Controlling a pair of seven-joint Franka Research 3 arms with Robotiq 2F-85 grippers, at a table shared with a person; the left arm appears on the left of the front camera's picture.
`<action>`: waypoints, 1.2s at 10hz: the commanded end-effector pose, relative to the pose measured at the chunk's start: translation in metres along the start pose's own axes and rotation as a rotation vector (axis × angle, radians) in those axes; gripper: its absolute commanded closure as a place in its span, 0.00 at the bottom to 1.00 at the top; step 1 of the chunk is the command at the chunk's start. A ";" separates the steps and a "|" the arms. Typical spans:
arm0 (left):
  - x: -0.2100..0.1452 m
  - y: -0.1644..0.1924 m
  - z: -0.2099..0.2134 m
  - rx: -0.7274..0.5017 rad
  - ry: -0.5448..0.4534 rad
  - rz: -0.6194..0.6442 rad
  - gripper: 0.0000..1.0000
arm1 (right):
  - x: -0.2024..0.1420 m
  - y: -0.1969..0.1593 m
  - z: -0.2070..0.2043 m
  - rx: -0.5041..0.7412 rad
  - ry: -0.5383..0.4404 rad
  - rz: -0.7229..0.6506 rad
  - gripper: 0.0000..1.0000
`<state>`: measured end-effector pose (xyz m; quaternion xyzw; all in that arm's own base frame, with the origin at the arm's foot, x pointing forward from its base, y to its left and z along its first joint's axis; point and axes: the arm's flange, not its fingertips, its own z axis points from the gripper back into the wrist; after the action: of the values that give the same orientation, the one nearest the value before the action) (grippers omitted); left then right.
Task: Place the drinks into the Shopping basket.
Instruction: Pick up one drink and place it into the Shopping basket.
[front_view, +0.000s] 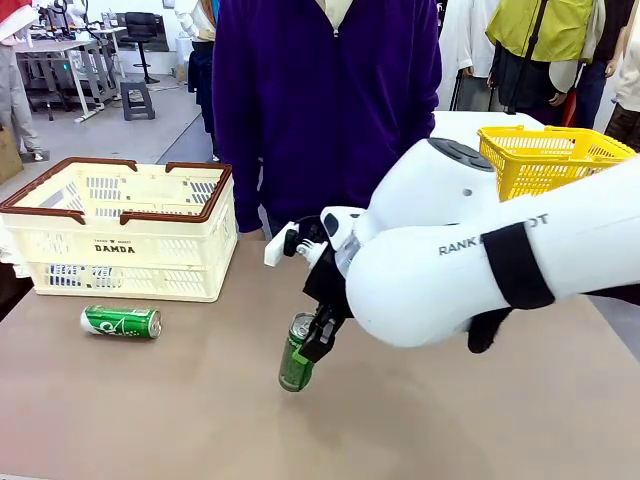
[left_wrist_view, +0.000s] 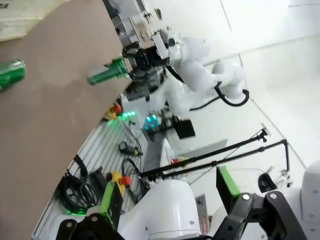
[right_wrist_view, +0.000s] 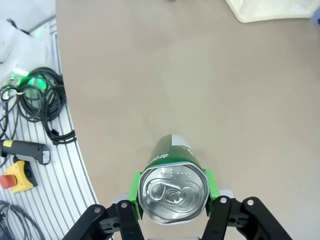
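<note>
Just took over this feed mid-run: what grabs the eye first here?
The right gripper, mid-table, is clamped on the top end of a tilted slim green metal can. A second green can lies on its side at the left, just in front of the cream slotted plastic crate with brown rim.

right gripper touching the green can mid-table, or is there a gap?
Touching. In the right wrist view the green pads of the right gripper press against both sides of the green can, with no gap.

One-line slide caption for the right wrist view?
Right pincer clamps a green can near its silver top, over the brown tabletop.
</note>
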<state>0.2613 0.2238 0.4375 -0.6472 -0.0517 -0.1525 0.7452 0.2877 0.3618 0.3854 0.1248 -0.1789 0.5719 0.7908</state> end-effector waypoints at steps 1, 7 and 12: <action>0.020 0.015 -0.013 -0.010 0.042 0.105 0.00 | 0.030 0.000 -0.005 -0.002 0.034 0.054 1.00; 0.000 0.000 0.000 0.000 0.000 0.000 0.00 | 0.065 0.001 -0.039 -0.027 0.159 0.113 0.62; 0.000 0.000 0.000 0.000 0.000 0.000 0.00 | 0.045 -0.016 0.003 0.013 0.050 -0.001 0.00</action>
<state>0.2651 0.2209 0.4356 -0.6431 -0.0496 -0.1448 0.7503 0.3173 0.4205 0.3886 0.0903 -0.1421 0.5940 0.7866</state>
